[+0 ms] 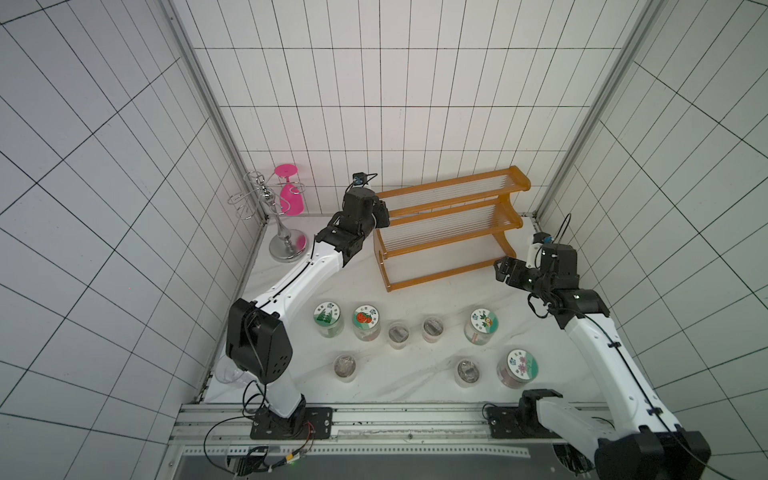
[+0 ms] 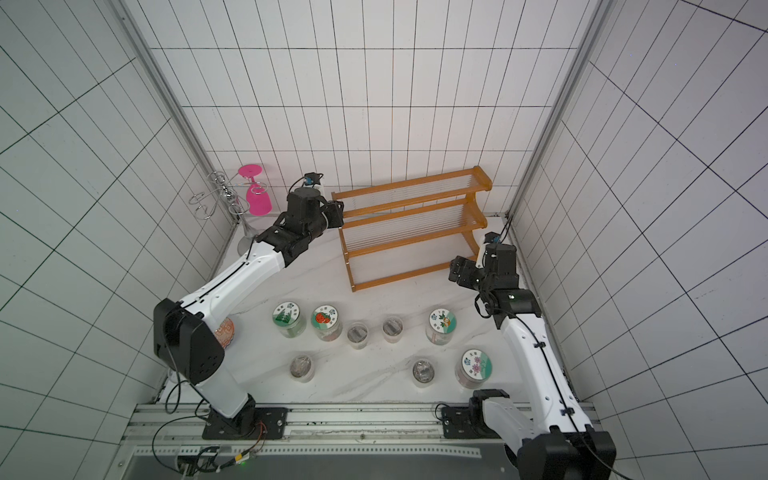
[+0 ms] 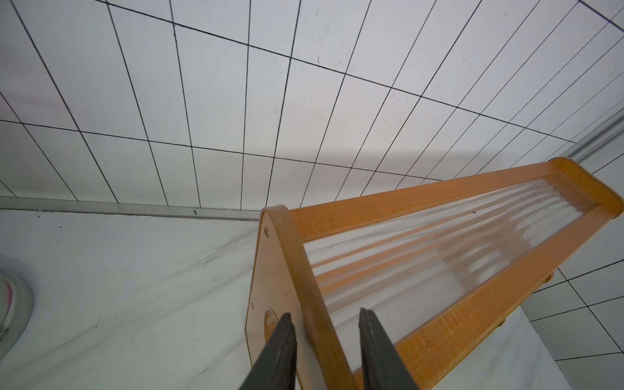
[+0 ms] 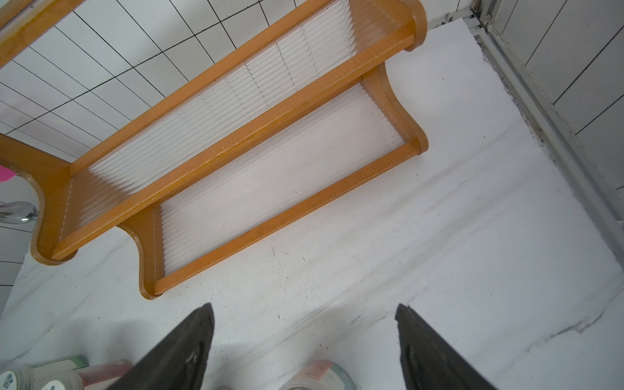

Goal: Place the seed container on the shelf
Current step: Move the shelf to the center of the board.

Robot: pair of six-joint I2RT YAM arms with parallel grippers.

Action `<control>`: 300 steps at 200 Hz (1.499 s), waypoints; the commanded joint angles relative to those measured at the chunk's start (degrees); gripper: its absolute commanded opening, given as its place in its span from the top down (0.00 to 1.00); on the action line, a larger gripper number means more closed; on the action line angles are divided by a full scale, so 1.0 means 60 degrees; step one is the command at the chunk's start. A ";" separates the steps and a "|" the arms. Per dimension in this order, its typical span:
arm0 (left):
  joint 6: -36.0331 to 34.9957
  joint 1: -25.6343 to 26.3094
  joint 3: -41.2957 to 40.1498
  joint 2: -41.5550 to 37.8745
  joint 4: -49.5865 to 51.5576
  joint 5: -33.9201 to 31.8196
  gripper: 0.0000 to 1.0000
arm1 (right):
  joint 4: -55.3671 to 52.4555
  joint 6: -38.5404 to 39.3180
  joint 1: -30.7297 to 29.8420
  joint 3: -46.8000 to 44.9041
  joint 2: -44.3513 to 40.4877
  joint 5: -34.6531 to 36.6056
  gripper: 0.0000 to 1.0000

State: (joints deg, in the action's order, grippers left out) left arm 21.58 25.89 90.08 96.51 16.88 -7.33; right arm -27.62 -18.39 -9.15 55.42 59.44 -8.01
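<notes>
Orange-brown wood first: seeing the shelf (image 1: 453, 237) standing far and right of centre on the white table (image 1: 436, 299), set at an angle, three clear ribbed tiers. Finding left gripper (image 3: 325, 312) at the shelf's far-left end, up by the top tier. Reading its jaws as narrow, straddling the end panel's rim. Seeing a sliver of gap beside one finger (image 3: 374, 341), so not telling whether clamping or just bracketing. Finding right gripper (image 4: 304, 309) hovering over the table by the shelf's near-right corner, jaws wide, holding nothing. Finding green-leaf seed jar (image 1: 327, 313), tomato seed jar (image 1: 366, 318), orange-flower seed jar (image 1: 484, 321) and pink-flower seed jar (image 1: 523, 363) standing upright on the table, near of the shelf, well apart from both grippers. Not telling which one counts as the target. Seeing small clear jars (image 1: 398, 333) standing among them. Spotting wire glass stand (image 1: 288, 246) carrying a pink glass (image 1: 291, 199) at far left.
</notes>
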 commanded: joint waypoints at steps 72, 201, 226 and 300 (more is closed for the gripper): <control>-0.1408 -0.1664 -0.0947 -0.0924 0.0187 0.2255 0.70 | -0.0884 -0.0065 -0.1435 0.0229 0.0047 -0.0087 0.18; -0.1621 -0.2816 -0.1487 -0.1024 -0.0479 0.3157 0.82 | -0.0568 -0.0440 -0.3174 0.0452 0.0764 0.0302 0.28; -0.1109 -0.2773 -0.1702 -0.1143 -0.0602 0.2688 0.80 | -0.0455 -0.0805 -0.3631 0.0421 0.0935 0.0449 0.28; 0.0468 -0.2107 -0.2578 -0.1684 -0.0837 -0.0290 0.83 | -0.0644 -0.1411 -0.4567 0.0662 0.1716 0.1140 0.28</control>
State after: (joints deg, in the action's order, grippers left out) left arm 20.56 12.40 76.38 87.15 8.56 -1.48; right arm -30.92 -25.08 -35.77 55.94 69.23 -3.55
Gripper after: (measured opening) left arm 0.183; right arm 0.724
